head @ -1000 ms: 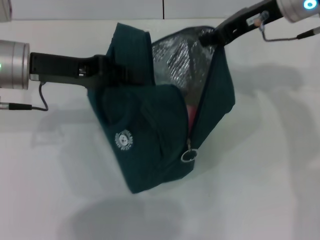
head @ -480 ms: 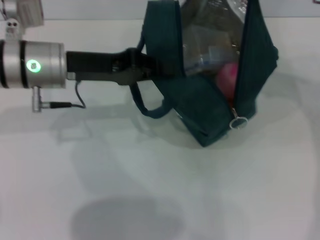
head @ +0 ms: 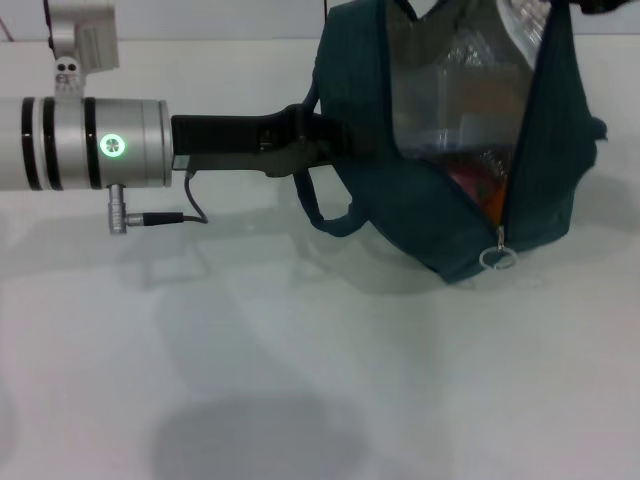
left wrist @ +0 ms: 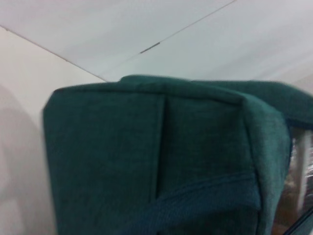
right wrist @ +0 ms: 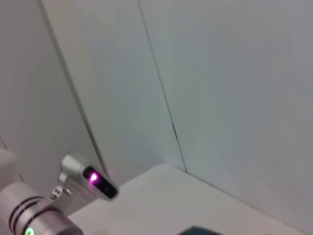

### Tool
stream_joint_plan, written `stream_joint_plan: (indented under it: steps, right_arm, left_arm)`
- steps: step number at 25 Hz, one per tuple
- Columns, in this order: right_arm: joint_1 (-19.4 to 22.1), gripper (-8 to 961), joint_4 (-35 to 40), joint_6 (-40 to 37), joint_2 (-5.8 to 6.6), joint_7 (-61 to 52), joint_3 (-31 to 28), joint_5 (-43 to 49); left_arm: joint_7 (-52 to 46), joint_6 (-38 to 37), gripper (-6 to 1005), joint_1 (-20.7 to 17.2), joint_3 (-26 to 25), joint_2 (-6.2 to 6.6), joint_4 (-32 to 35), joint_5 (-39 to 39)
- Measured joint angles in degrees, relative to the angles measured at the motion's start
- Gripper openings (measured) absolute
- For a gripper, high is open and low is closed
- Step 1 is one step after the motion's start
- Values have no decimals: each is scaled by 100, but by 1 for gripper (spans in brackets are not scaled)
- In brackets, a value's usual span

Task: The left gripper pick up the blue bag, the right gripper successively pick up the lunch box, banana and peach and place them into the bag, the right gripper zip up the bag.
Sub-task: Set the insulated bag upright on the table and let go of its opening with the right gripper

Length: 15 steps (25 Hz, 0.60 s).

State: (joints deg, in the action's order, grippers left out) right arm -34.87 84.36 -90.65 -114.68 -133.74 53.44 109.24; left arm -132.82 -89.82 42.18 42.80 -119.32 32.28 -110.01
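Note:
The blue bag (head: 360,190) hangs open in the head view at the upper right, its silver foil lining (head: 450,60) showing. My left gripper (head: 322,140) is shut on the bag's left side and holds it up off the table. Inside I see the clear lunch box (head: 440,130), the pink peach (head: 466,180) and an orange bit of the banana (head: 494,203). The metal ring zipper pull (head: 498,258) hangs at the low end of the open zip. A dark part of my right gripper (head: 600,5) shows at the top edge above the bag. The left wrist view is filled by the bag's fabric (left wrist: 146,161).
The white table (head: 300,350) spreads below and in front of the bag, with a round shadow near its front. A loose strap handle (head: 325,215) hangs under my left gripper. The right wrist view shows the wall and my left arm's silver wrist (right wrist: 34,218).
My left arm has carried the bag to the right and farther back, turning its opening upward. My right gripper has risen from the bag's rim to the top edge of the view.

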Motion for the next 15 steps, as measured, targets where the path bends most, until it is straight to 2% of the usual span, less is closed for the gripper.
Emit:
stream_joint_plan:
  steps: [3,6,8,12,15]
  right_arm:
    - [103,7,-198,-57,13,51,-145,-77]
    - [170,7,-358,-5,-23,185,-223,-72]
    - [117,8,-817,57,13,250,-202,34]
    - [98,8,-1032,50,69,290,-228,37]
    - [64,8,-1195,86,76,339,-207,56]
  left_arm:
    - [-58,-226,35,57,1,7,-1,138]
    - [-97,-337,35,81,6,36,11,192]
    - [-296,-326,35,105,16,87,19,47]
    - [-456,-391,35,99,0,159,64,33]
    - [-494,-352,35,60,7,259,1,20]
